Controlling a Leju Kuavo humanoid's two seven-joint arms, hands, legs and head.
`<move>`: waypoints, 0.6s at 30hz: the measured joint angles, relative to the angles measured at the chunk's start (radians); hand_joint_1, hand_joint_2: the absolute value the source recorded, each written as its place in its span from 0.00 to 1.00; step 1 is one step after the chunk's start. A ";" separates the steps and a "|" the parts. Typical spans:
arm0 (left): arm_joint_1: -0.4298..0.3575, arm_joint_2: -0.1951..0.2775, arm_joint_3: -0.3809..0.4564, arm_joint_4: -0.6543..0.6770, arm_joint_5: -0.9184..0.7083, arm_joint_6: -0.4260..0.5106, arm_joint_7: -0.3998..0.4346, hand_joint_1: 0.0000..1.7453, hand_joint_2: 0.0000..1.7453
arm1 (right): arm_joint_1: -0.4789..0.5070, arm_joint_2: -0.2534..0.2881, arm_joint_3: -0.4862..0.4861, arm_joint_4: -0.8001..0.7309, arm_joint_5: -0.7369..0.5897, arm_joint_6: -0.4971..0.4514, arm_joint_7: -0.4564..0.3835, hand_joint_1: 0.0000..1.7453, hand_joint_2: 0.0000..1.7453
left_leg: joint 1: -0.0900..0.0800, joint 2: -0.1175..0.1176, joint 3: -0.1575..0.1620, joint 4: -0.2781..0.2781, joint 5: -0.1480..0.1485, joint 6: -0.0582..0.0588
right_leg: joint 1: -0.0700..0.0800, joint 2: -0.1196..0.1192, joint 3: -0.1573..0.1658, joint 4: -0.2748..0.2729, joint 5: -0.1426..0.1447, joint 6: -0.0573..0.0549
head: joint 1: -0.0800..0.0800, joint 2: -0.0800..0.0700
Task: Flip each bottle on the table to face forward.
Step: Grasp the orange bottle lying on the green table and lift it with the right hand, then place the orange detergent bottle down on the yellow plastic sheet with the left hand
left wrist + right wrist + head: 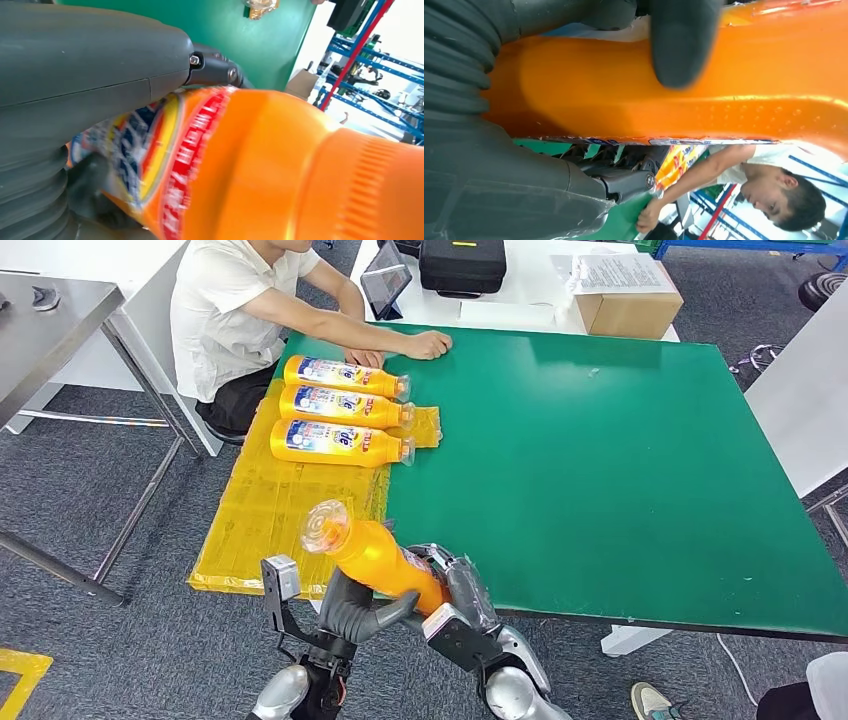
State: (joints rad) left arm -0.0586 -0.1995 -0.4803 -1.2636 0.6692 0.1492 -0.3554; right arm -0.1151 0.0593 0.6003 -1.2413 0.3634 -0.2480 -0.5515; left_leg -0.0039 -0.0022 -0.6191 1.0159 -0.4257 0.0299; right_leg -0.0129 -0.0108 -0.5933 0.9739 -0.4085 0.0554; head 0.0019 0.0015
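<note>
An orange bottle (pixel 375 555) is held above the table's front edge, tilted, its clear cap (pixel 325 525) pointing up and to the left. My left hand (pixel 365 615) grips its lower body from below, and my right hand (pixel 455 590) holds it from the right. The left wrist view shows the bottle (pixel 280 165) with its printed label against my left hand (pixel 90 75). In the right wrist view my left hand's thumb (pixel 681 40) presses on the bottle's plain orange side (pixel 624 95). Three more orange bottles (pixel 345 375) (pixel 345 406) (pixel 340 441) lie side by side on the yellow mat (pixel 270 520), labels up, caps to the right.
The green table (pixel 600 460) stretches right of the mat. A person (pixel 240 310) sits at the far left corner, one hand (pixel 428 343) resting on the table. Behind are a cardboard box (pixel 628 300), a tablet (pixel 386 285) and a black case (pixel 462 265). A metal table (pixel 50 320) stands left.
</note>
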 joint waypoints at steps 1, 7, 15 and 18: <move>0.000 -0.001 0.000 -0.002 0.014 -0.009 0.001 1.00 1.00 | -0.001 0.002 0.003 0.004 -0.002 0.004 -0.002 0.99 1.00 | 0.000 0.000 0.000 0.000 0.000 0.000 | 0.000 0.000 0.000 0.000 0.000 0.000 | 0.000 0.000; 0.009 -0.002 0.011 -0.020 0.081 -0.054 0.013 1.00 1.00 | -0.008 0.008 0.019 0.025 -0.016 0.014 -0.020 1.00 1.00 | 0.000 0.001 0.000 0.000 0.000 0.000 | 0.000 0.000 0.000 0.000 0.000 0.000 | 0.000 0.000; 0.020 -0.002 0.017 -0.033 0.105 -0.076 0.033 1.00 1.00 | -0.008 0.015 0.024 0.046 0.011 -0.016 -0.030 0.14 1.00 | 0.000 0.000 0.000 0.000 0.000 0.000 | 0.000 0.000 0.000 0.000 0.000 0.000 | 0.000 0.000; 0.016 -0.002 0.017 -0.034 0.086 -0.066 0.031 1.00 1.00 | -0.004 0.020 0.026 0.059 0.045 -0.059 -0.032 0.00 1.00 | 0.000 0.000 0.000 0.000 0.000 0.000 | 0.000 0.000 0.000 0.000 0.000 0.000 | 0.000 0.000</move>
State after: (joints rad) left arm -0.0428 -0.2018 -0.4636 -1.2978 0.7553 0.0832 -0.3241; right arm -0.1194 0.0791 0.6261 -1.1826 0.4085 -0.3072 -0.5834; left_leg -0.0039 -0.0018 -0.6191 1.0159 -0.4256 0.0299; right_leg -0.0129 -0.0107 -0.5937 0.9740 -0.4085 0.0554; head 0.0018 0.0015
